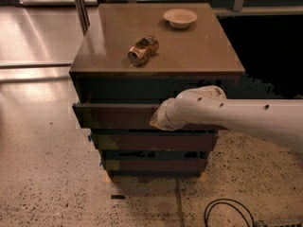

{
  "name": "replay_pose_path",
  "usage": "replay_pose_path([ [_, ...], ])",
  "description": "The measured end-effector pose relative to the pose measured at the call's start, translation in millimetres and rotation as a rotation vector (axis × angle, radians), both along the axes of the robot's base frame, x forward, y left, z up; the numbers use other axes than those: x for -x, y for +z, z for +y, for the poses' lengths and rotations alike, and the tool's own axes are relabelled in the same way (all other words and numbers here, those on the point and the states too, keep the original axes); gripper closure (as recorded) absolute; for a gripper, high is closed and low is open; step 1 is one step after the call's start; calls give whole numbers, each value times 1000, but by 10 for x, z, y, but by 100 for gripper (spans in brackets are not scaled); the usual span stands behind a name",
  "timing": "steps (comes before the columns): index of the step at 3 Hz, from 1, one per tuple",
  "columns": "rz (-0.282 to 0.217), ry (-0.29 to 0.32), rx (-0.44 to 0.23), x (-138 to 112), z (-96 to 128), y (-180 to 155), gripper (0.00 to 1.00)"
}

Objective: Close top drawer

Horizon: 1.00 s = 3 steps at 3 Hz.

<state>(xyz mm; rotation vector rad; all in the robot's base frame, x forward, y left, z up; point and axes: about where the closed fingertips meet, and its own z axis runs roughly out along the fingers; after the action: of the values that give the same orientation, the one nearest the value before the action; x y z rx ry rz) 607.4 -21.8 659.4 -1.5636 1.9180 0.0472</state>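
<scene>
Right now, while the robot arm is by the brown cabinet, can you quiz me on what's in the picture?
1. True or false: the robot's white end effector rests on the flat brown cabinet top.
2. A shallow pale round bowl and a crushed golden metal can sit on the cabinet top. Which is nearer its front edge? A) the bowl B) the can C) they are level
3. Short answer: which part of the cabinet is the end effector at?

Key: 1 false. 2 B. 3 the front of the wide, shallow dark brown top drawer.
</scene>
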Motion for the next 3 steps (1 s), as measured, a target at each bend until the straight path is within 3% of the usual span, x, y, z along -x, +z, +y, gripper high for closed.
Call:
replay_pose_path([
  [1,-38,-42,9,-348,-15,-34,100],
  [2,-39,-52,10,-389,-24,-35,100],
  [3,-76,-97,12,-779,-83,2,100],
])
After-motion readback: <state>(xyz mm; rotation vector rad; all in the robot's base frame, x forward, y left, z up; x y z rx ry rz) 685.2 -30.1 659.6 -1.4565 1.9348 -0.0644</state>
